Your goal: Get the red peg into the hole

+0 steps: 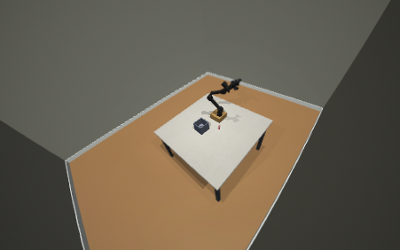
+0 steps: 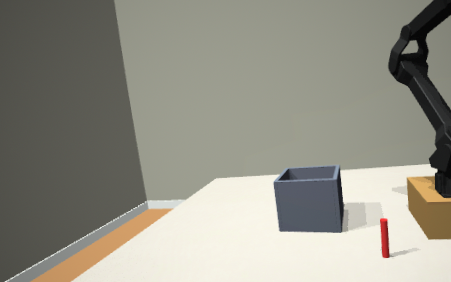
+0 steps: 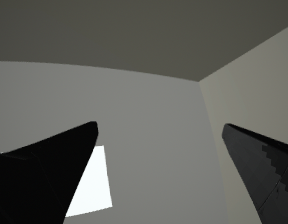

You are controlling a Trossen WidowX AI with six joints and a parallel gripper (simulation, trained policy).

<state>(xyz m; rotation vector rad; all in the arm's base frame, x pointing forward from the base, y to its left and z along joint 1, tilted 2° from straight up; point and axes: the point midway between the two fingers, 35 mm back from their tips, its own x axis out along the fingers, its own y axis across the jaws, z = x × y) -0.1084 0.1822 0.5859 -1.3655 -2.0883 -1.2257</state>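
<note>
The red peg (image 1: pixel 219 127) (image 2: pixel 384 238) stands upright on the table, between the box and the arm's base. The blue-grey open box (image 1: pixel 201 129) (image 2: pixel 309 206) sits on the table to the left of the peg in the exterior view. The plate and its hole inside the box cannot be made out. My gripper (image 1: pixel 240 81) (image 3: pixel 161 129) is open and empty, raised high above the table and far from the peg and box. In the wrist view its two fingers stand wide apart, with only walls and a bright panel beyond them.
The arm's wooden base block (image 1: pixel 218 116) (image 2: pixel 445 220) stands on the white table (image 1: pixel 213 160) (image 2: pixel 200 250), close behind the peg. The box walls rise higher than the peg. Table edges and the orange floor (image 1: pixel 133 199) show around it.
</note>
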